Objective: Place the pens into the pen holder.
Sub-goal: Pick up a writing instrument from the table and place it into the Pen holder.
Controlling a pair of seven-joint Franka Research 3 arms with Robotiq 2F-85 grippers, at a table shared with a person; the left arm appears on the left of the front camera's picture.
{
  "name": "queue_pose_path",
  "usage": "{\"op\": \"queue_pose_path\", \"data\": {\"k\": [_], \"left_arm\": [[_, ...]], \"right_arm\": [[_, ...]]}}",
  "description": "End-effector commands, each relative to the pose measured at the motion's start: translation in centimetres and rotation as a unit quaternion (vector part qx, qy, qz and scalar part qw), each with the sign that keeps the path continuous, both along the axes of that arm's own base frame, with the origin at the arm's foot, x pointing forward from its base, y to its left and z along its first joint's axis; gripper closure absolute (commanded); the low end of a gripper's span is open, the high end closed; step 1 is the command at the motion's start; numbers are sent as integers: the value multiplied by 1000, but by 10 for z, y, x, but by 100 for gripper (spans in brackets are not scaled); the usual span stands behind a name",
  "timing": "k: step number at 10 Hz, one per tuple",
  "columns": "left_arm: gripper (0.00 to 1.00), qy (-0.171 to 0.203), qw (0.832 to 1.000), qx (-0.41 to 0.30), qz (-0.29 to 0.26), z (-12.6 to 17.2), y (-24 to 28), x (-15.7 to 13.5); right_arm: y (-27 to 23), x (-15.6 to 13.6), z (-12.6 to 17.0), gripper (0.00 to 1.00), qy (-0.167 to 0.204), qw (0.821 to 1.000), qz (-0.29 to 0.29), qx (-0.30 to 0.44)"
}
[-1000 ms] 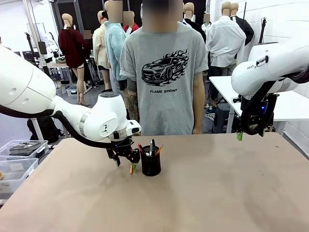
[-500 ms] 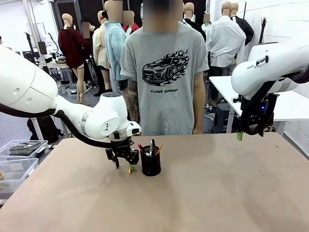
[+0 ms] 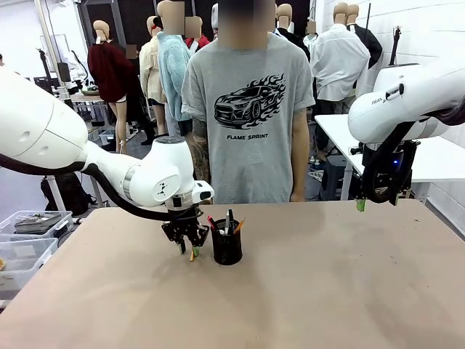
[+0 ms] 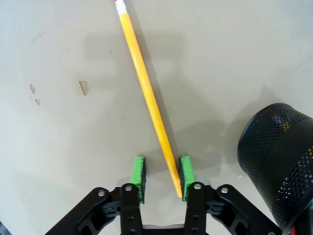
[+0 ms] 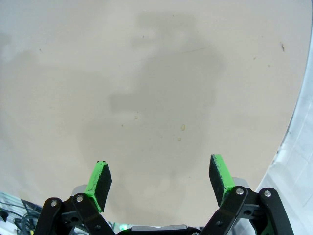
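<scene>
The black mesh pen holder [image 3: 227, 251] stands mid-table with pen tops sticking out, one of them red-ended [image 3: 211, 221]. Its mesh wall [image 4: 281, 156] also shows in the left wrist view. Just left of it, my left gripper [image 3: 187, 247] points down at the table. A yellow pencil [image 4: 146, 93] runs from between the gripper's [image 4: 162, 178] fingers out across the table. Its near end rests against one green pad [image 4: 186, 171], with a gap to the other, so the jaws are open. My right gripper [image 5: 160, 178] hangs wide open at the far right [image 3: 361, 205], holding nothing.
A person in a grey car-print T-shirt [image 3: 247, 109] stands at the table's far edge behind the holder. Clear plastic bins [image 3: 29, 240] sit off the table's left side. The table's edge [image 5: 293, 127] runs close by my right gripper.
My left gripper has barely moved and its fingers look closer together. The pencil's visible end has moved left. The right arm has not moved.
</scene>
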State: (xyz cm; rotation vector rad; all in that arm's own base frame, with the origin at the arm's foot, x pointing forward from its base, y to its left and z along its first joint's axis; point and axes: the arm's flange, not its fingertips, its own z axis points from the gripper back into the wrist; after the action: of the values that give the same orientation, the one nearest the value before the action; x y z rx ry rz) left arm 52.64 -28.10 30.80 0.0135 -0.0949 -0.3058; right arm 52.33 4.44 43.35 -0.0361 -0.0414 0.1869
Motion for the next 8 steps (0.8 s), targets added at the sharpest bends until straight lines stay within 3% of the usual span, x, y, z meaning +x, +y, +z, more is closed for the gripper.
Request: {"op": "queue_pose_path", "data": {"k": [1,6,8], "left_arm": [[100,-2,1000,20,14,-4,0,3],[100,5,1000,12,13,-6,0,3],[100,-9,1000,-14,16,9,15,2]], "right_arm": [[0,0,0,0,3,1000,0,-1],[0,0,0,0,3,1000,0,-1],[0,0,0,0,3,1000,0,-1]]}}
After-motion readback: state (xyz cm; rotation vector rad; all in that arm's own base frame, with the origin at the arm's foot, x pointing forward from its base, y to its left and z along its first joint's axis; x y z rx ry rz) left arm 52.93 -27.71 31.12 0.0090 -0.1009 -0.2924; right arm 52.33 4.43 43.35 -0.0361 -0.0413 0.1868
